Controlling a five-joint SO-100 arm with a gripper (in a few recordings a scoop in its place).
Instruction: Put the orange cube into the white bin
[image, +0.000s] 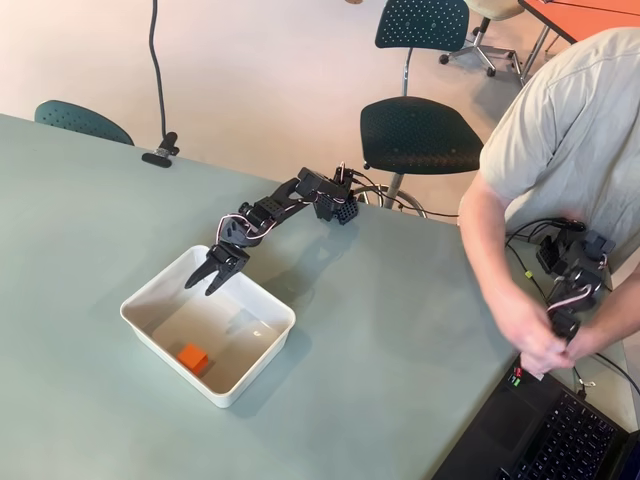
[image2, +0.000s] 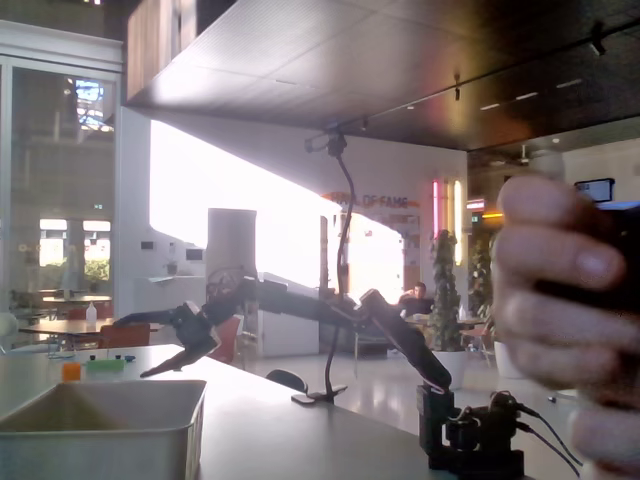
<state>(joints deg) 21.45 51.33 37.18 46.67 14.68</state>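
The orange cube lies on the floor of the white bin, near its front wall in the overhead view. My black gripper hangs open over the bin's far rim, about a hand's width from the cube, with nothing between its fingers. In the fixed view the gripper points left and down above the bin, its jaws spread wide. The bin's near wall hides the cube in that view.
The arm's base stands at the table's far edge. A clamped gooseneck stand sits at the back left. A person leans over the right side of the table, beside a laptop. Chairs stand beyond the table.
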